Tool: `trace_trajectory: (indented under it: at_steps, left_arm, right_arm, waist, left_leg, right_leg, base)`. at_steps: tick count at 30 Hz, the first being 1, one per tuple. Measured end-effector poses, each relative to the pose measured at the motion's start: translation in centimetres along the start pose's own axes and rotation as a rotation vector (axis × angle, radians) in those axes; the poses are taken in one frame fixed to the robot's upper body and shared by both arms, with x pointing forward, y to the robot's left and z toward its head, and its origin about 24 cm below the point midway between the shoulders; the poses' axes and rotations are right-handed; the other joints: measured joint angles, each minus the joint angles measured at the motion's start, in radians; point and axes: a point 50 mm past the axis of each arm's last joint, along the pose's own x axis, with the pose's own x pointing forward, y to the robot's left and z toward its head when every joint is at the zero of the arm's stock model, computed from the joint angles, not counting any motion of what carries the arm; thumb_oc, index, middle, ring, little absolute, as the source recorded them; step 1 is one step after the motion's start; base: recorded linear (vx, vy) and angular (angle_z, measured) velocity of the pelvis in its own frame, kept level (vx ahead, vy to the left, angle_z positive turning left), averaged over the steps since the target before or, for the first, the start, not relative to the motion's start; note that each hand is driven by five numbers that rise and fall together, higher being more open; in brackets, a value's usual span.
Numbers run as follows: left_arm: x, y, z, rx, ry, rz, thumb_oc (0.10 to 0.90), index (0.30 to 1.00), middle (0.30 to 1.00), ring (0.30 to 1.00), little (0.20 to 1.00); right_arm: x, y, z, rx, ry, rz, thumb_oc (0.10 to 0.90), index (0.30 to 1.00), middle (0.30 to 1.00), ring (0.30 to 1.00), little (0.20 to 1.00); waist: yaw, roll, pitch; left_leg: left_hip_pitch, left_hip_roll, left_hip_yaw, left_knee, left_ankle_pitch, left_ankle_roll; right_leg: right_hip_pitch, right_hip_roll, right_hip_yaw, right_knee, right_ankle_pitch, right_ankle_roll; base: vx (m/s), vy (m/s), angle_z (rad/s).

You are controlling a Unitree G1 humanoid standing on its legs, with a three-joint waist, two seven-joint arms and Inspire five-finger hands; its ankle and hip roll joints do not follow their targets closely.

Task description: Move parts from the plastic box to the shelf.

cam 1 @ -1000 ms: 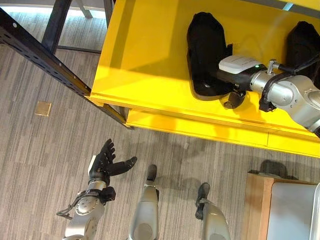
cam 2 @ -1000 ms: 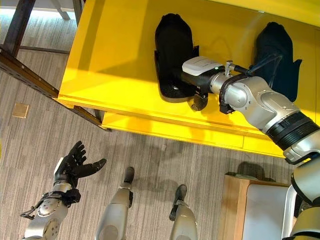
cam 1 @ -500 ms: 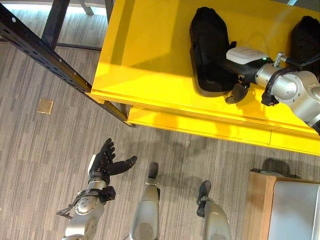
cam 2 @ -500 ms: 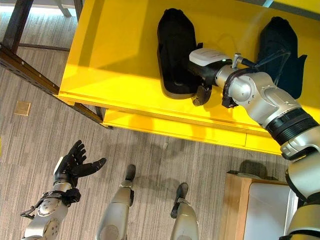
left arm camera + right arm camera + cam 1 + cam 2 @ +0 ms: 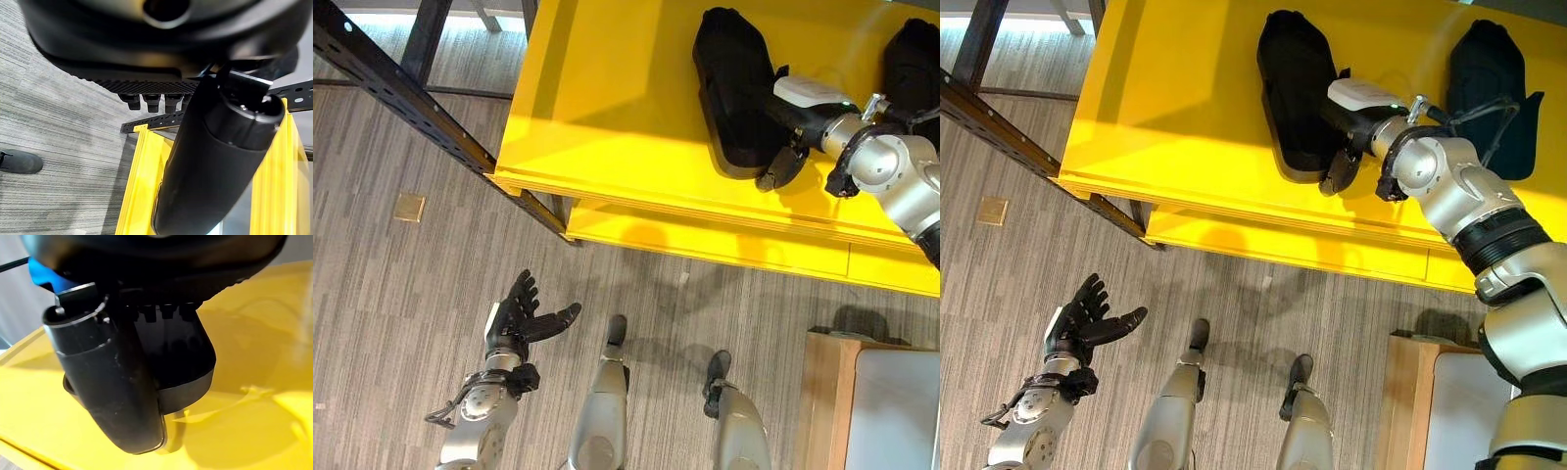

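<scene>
- On the left, low over the grey striped floor [image 5: 391, 323], the left hand [image 5: 514, 318] hangs with fingers straight and spread and the thumb held out to the side; it holds nothing and is well apart from the shelf.
- Beyond the left hand, a small tan square plate [image 5: 409, 207] lies flat on the floor, near a dark perforated steel rail [image 5: 421, 108] that runs diagonally to the shelf corner.
- At centre, the yellow shelf [image 5: 607, 108] carries a black moulded part [image 5: 734, 88] lying flat on its top surface, near the front edge.
- At the near right end of this part, the right hand [image 5: 1347, 147] touches it; the thumb points down toward the shelf front beside the part. In the right wrist view the fingers lie over the part [image 5: 186, 357], their tips hidden against it, so whether they grip it cannot be told.
- Further right, a second black part [image 5: 1489, 83] lies on the same surface, behind the right forearm.
- At lower right, a wooden-framed stand [image 5: 822, 401] stands on the floor.
</scene>
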Motion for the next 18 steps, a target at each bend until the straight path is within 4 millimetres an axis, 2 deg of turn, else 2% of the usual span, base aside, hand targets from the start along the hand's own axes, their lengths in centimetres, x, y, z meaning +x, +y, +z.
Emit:
trace_trajectory:
  at_steps: [6,18]
  left_arm:
    - [-0.01,-0.02,-0.01,0.000,0.000,-0.001,0.900,1.000,1.000,1.000,1.000]
    - [-0.01,-0.03,0.00,0.000,-0.001,-0.001,0.900,1.000,1.000,1.000,1.000]
  right_arm:
    - [0.07,-0.09,-0.35,0.025,0.021,-0.021,0.900,1.000,1.000,1.000,1.000]
    - [0.36,-0.20,-1.03,0.107,0.059,-0.061,0.900,1.000,1.000,1.000,1.000]
  waist:
    - [0.001,0.012,0.000]
    - [0.000,0.014,-0.001]
  left_leg:
    - [-0.002,0.000,-0.001,-0.001,0.006,0.003]
    - [-0.010,0.000,0.001,-0.001,0.014,0.002]
  right_leg:
    - [-0.009,-0.001,0.003,0.009,-0.001,-0.001]
    - [-0.027,-0.002,0.009,0.026,-0.002,-0.003]
  base:
    - [0.00,0.000,0.00]
    - [0.00,0.000,0.00]
